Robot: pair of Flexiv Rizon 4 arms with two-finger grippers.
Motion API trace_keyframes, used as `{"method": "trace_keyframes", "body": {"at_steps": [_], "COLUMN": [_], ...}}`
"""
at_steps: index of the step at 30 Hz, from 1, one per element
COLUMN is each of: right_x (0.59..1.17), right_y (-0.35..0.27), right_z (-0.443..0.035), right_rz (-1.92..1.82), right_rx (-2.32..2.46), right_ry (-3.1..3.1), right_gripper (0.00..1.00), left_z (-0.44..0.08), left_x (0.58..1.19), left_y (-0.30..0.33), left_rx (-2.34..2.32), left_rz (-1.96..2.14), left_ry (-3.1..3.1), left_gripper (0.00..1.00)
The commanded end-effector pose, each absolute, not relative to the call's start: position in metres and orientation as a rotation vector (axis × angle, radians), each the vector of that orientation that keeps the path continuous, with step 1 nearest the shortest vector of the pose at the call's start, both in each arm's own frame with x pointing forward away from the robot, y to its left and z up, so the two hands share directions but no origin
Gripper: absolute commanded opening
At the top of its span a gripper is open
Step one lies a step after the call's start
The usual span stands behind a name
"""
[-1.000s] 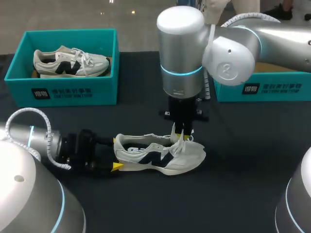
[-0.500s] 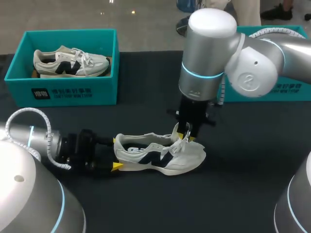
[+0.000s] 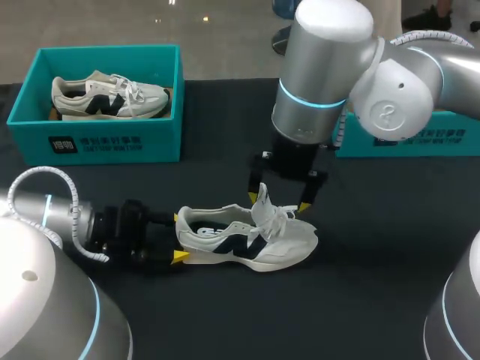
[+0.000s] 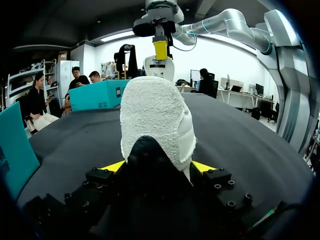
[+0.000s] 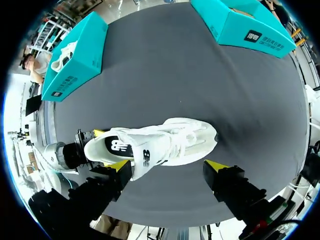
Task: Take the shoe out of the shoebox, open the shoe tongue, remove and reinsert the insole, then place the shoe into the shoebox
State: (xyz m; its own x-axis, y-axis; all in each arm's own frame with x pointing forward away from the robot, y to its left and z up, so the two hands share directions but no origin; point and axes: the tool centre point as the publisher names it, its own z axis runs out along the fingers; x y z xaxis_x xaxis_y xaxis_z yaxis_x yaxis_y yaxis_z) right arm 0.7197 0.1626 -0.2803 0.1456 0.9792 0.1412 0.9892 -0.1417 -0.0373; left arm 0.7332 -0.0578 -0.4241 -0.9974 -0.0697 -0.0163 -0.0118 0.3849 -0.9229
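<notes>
Left tool (image 3: 178, 237) clamps the shoe (image 3: 247, 238) at its heel; right tool (image 3: 278, 201) hangs spread above.

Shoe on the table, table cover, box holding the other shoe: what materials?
The shoe: off-white textile upper, matte; the heel looks fuzzy, terry-like. The table cover: probably dark cloth, matte, no glare. The box: likely cardboard, with flat teal walls and crisp edges.

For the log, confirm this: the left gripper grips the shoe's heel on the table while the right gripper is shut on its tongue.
Wrong on the right gripper: it is open, fingers spread above the shoe, as the right wrist view shows. The left gripper does grip the heel.
</notes>
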Motion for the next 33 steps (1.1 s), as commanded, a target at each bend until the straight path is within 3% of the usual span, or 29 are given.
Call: {"method": "trace_keyframes", "body": {"at_steps": [1, 10, 18, 33], "right_x": [0.723, 0.728, 0.711, 0.711], "right_y": [0.169, 0.196, 0.215, 0.215], "right_z": [-0.265, -0.228, -0.216, -0.216], "right_rz": [-0.109, -0.021, 0.026, 0.026], "right_rx": [-2.238, -1.863, -1.082, -1.082], "right_ry": [-2.030, -2.518, -3.171, -3.171], "right_gripper": [1.00, 1.00, 1.00, 1.00], "left_z": [-0.425, -0.425, -0.425, -0.425], "left_x": [0.732, 0.732, 0.732, 0.732], "left_y": [-0.058, -0.058, -0.058, -0.058], "left_rx": [-0.075, -0.075, -0.075, -0.075], "left_rz": [-1.712, -1.712, -1.712, -1.712], "left_ry": [2.569, 2.569, 2.569, 2.569], "left_gripper": [0.00, 0.00, 0.00, 0.00]}}
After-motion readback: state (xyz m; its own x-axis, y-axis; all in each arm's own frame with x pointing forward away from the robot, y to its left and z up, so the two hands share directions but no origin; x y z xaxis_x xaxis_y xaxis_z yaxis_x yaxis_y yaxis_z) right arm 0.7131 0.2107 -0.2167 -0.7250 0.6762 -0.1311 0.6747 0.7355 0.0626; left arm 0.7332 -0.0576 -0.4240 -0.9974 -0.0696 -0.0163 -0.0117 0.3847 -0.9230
